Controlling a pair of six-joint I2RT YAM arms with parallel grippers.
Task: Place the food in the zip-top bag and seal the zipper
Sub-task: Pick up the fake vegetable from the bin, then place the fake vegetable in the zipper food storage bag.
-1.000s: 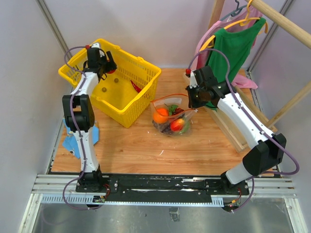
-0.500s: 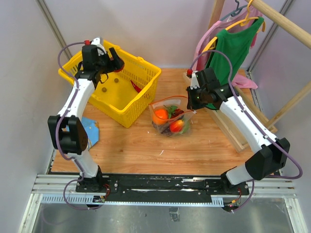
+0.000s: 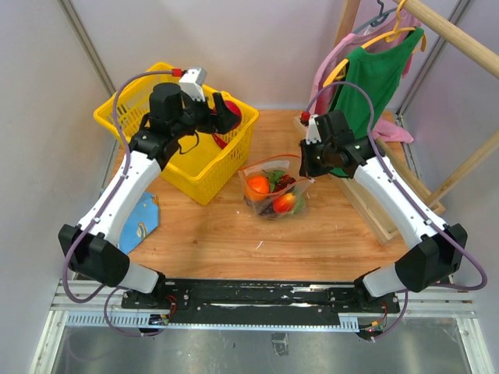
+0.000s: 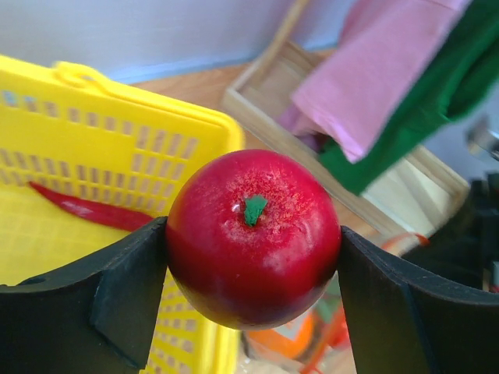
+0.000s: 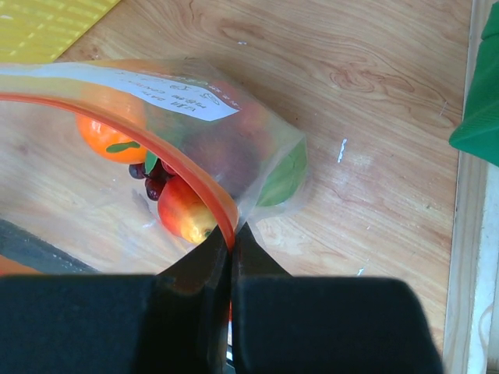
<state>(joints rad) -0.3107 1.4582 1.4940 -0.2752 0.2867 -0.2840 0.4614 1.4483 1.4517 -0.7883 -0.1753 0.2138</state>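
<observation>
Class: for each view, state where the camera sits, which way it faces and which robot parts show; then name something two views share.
Top external: above, behind the bases, facing down at the table; both arms show.
Left wrist: on the left end effector, facing along its fingers gripping the red apple.
Right wrist: on the right end effector, facing down at the zip-top bag; its fingers pinch the zipper.
Shared: the zip-top bag, in top and right-wrist views.

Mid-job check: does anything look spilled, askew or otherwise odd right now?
Nothing stands out. The red apple sits squarely between the left gripper's fingers. The right gripper pinches the zip-top bag at its zipper strip, holding the mouth open, and the orange and other fruit sit inside.
</observation>
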